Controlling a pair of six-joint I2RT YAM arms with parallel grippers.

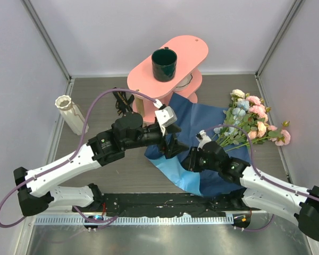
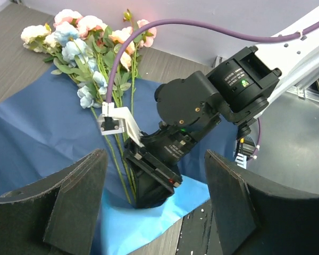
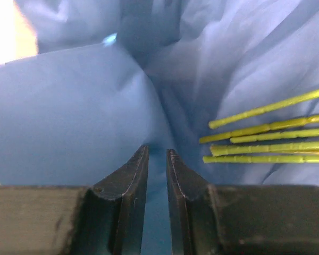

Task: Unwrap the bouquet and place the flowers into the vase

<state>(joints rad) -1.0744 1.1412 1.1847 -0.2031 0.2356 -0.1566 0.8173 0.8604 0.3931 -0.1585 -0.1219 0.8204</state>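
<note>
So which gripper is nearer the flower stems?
Right. The right gripper is down on the blue paper, just beside the flower stems; the left gripper hovers farther back, facing them.

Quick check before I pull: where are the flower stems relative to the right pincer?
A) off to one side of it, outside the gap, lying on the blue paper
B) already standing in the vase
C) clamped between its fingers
A: in the right wrist view the green stems lie off to one side of the right pincer, on the blue paper. Only paper shows in its narrow gap.
</note>
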